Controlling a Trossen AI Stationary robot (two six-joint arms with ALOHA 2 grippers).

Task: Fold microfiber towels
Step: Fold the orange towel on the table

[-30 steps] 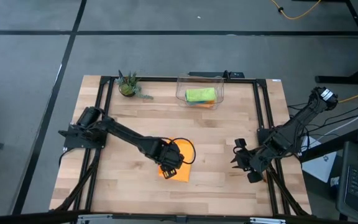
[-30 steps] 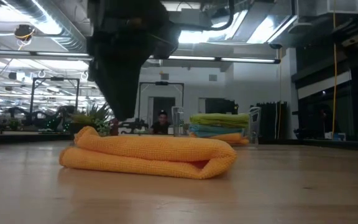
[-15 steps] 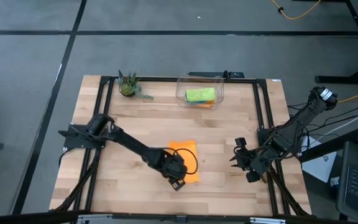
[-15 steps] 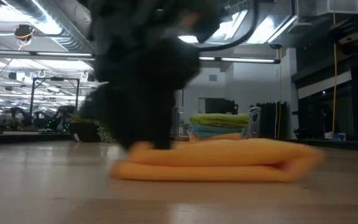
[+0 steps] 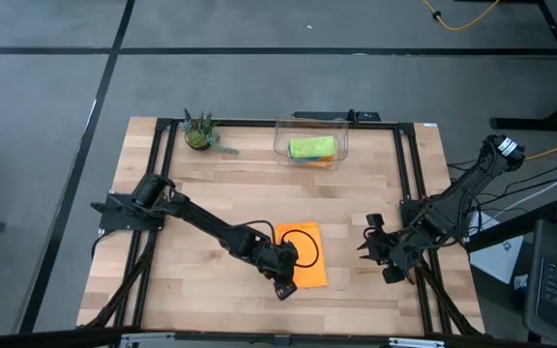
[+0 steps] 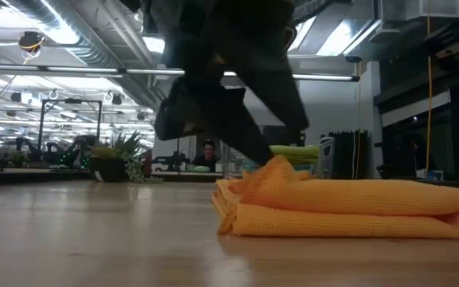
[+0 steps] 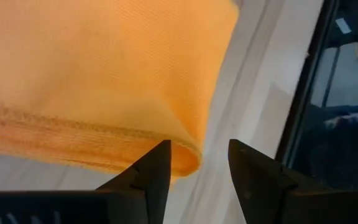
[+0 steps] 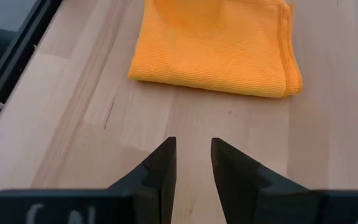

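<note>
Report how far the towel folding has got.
Done: folded towels, a lime green one on top, sit stacked in the clear bin at the table's far edge. In hand: an orange towel lies folded over on the table near the front; the left gripper is at its near corner, fingers apart, the corner between them. The right gripper waits beside it, open and empty. Left: finishing this towel and binning it.
</note>
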